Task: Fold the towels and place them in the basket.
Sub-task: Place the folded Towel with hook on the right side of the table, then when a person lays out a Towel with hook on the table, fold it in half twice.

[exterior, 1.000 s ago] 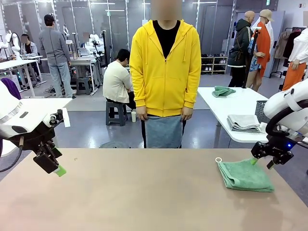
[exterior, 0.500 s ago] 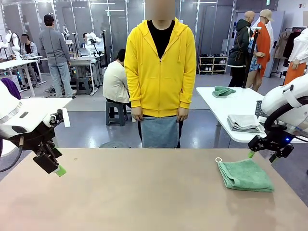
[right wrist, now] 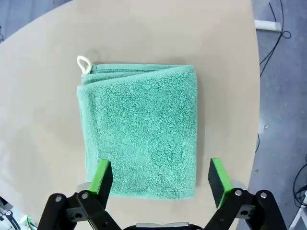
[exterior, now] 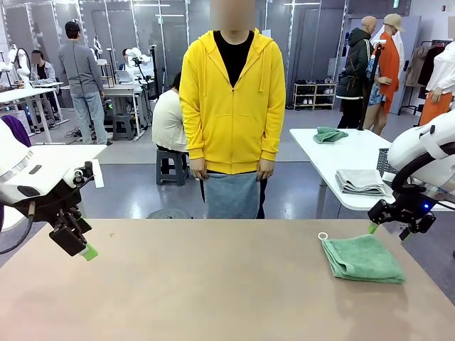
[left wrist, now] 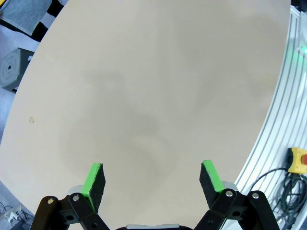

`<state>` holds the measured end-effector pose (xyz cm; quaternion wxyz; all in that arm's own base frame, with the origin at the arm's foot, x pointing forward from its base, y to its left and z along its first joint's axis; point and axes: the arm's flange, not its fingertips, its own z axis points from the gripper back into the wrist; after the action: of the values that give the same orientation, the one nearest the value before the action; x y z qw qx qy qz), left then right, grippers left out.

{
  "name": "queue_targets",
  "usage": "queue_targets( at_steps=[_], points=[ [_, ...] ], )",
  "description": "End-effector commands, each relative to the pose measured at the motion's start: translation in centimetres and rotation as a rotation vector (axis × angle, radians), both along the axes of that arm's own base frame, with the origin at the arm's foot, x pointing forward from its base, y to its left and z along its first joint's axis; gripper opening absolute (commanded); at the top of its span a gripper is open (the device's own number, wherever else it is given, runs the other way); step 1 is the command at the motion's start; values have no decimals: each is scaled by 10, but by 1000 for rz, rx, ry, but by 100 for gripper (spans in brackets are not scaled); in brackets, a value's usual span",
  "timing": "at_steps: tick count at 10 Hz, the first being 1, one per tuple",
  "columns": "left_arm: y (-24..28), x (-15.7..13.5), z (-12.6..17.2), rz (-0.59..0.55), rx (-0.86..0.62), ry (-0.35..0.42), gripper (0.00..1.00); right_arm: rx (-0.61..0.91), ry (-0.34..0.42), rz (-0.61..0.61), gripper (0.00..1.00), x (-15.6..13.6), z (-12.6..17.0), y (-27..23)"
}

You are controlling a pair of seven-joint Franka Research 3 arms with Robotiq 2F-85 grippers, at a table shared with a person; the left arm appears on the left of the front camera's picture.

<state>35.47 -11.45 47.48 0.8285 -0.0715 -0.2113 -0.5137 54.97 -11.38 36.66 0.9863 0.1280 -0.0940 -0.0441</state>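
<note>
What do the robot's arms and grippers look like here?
Both arms are glossy white with rounded shells: left arm, right arm. A black cable loops under the left one. The left gripper and right gripper are black linkages with bright green pads.

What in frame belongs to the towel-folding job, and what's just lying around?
Job: folded mint green towel on the table; grey-blue towel held by the person; dark mesh basket on the white side table.
Lying about: crumpled green cloth and folded grey towels on that side table; red stop button.
</note>
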Motion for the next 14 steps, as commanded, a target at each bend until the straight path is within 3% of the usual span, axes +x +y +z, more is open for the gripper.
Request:
queue_targets(
  at_steps=[1, 14],
  points=[
    [-2, 0, -1, 20, 9, 0, 100, 5, -1, 2, 100, 1, -1, -1],
    [-2, 0, -1, 20, 9, 0, 100, 5, -1, 2, 100, 1, -1, -1]
  ],
)
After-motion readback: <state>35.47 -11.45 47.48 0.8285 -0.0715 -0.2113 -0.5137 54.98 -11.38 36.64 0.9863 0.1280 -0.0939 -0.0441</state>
